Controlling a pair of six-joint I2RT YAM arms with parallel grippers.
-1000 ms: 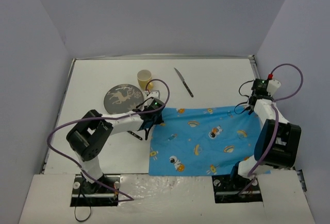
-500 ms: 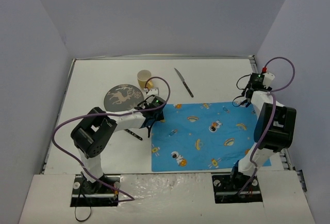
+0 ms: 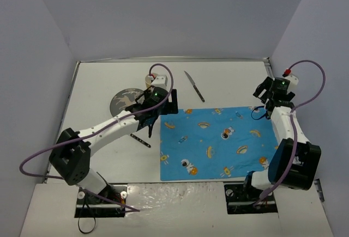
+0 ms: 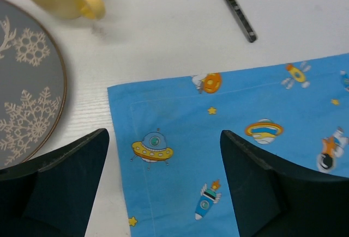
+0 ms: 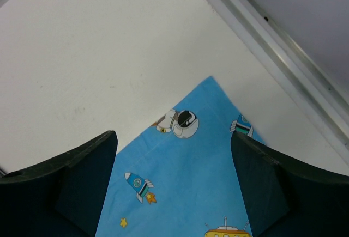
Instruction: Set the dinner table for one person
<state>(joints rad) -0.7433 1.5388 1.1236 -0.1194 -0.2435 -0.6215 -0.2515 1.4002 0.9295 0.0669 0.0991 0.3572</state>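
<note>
Over the placemat's (image 3: 218,144) far corners the left gripper (image 4: 163,141) and right gripper (image 5: 173,139) gape empty; lift straight up without dragging it.

Table (image 3: 103,79): big white rect. top, matte, lying flat & level, long side running left-right. Thin grey metal rim (image 3: 174,60) along far, left & right edges. Up close, the surface shows faint grain, plus light scuffs near the far-right corner.
</note>
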